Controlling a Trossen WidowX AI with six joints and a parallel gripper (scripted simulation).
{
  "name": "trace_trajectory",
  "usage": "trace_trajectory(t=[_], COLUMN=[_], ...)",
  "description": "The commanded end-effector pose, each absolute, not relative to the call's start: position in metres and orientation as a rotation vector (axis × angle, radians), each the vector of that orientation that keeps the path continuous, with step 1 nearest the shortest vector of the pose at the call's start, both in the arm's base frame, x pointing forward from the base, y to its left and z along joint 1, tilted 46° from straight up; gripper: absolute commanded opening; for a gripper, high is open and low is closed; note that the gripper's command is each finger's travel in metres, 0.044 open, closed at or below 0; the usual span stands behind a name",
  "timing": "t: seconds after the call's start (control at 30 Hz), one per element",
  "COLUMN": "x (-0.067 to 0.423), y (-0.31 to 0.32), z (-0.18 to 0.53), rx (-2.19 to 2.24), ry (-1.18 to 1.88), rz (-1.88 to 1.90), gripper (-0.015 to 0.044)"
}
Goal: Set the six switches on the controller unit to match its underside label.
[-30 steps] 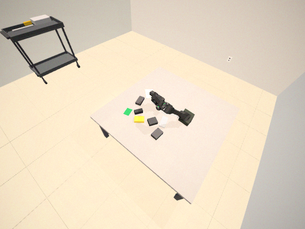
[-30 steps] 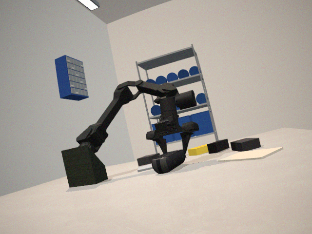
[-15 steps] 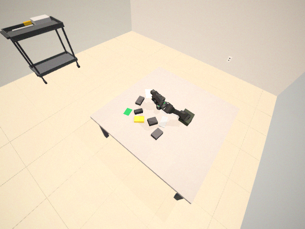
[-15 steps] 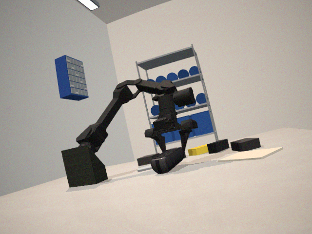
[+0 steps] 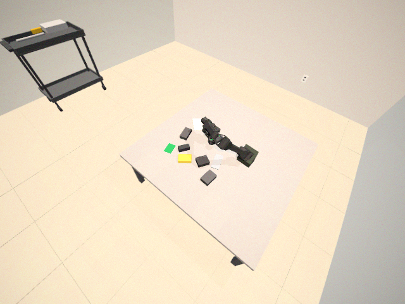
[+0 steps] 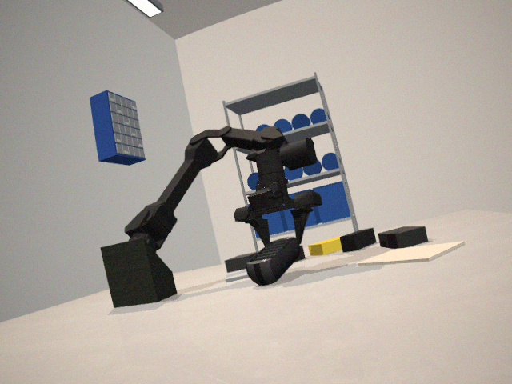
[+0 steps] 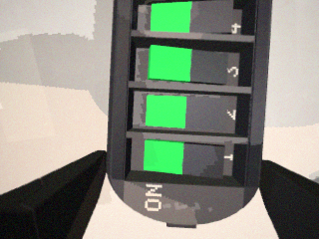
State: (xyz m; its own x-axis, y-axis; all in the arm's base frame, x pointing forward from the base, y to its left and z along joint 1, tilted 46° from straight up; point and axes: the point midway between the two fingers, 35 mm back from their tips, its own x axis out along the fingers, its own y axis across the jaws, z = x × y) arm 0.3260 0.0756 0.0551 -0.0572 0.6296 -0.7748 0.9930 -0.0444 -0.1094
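The dark grey controller unit (image 6: 273, 259) (image 7: 189, 100) is tilted, with its near end on the table (image 6: 330, 330) and its far end raised. My gripper (image 6: 281, 240) (image 7: 181, 163) (image 5: 207, 126) reaches down over it, one finger on each long side, shut on its body. The wrist view shows rocker switches 1 to 4, each with its green half towards the side marked ON. I cannot tell which ends are pressed down. Switches 5 and 6 and the underside label are out of sight.
Around the unit lie a yellow block (image 5: 184, 158) (image 6: 324, 246), a green card (image 5: 169, 148), several dark and grey boxes (image 5: 202, 160) (image 5: 185, 133) (image 6: 403, 236) and white sheets (image 5: 216, 161). The arm's base (image 5: 247, 155) (image 6: 134, 273) stands beside them. A cart (image 5: 49, 35) stands far off.
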Motion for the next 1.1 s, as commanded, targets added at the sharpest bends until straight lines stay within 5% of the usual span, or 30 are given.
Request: trace_trajectory(t=[0.0,1.07], x=[0.328,0.327], y=[0.068,0.042], z=[0.057,0.058], rx=[1.731,1.778], ry=[1.722,1.761], rz=[-0.931,-0.886], gripper=[0.0336,0.0336])
